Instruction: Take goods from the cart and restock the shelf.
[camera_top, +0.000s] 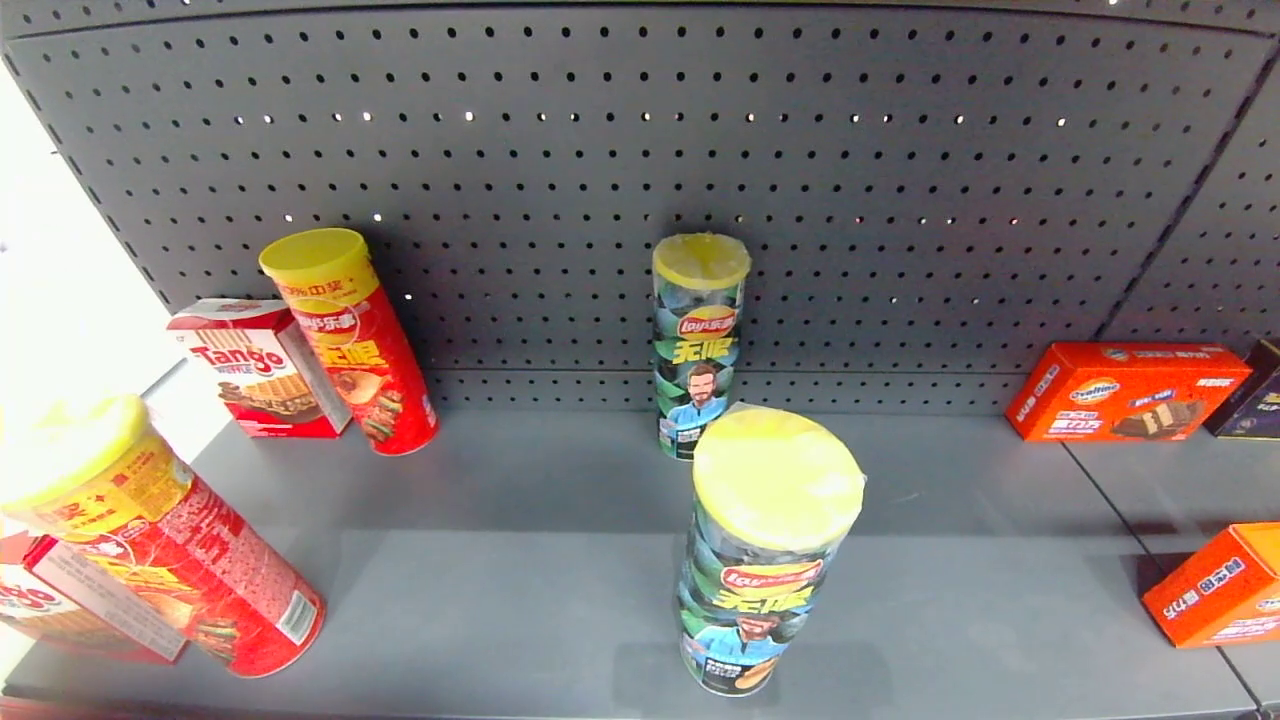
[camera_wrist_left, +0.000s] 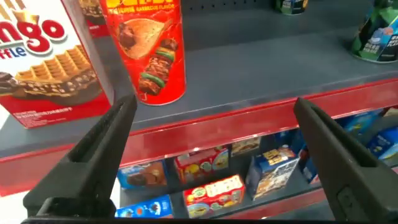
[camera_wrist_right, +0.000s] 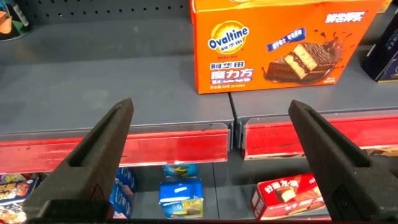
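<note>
Green front can, yellow lid, stands upright at lower centre of the head frame, near the front edge of the grey shelf. A back green can stands upright behind it against the pegboard. At upper left are a back red can and a wafer box, touching or nearly so. A front red can is at lower left.

The left gripper has its fingers spread wide with nothing between them. It faces the shelf's red rail, and the front red can stands just past that rail. The right gripper is equally wide and empty, and it faces an orange box across the rail.

Judgement: both arms are unloaded, so a fetch comes next. Every can's long axis is vertical. The left arm is nearer the red cans and the right arm nearer the orange box. The front green can sits between the arms, and I cannot tell which is closer.
</note>
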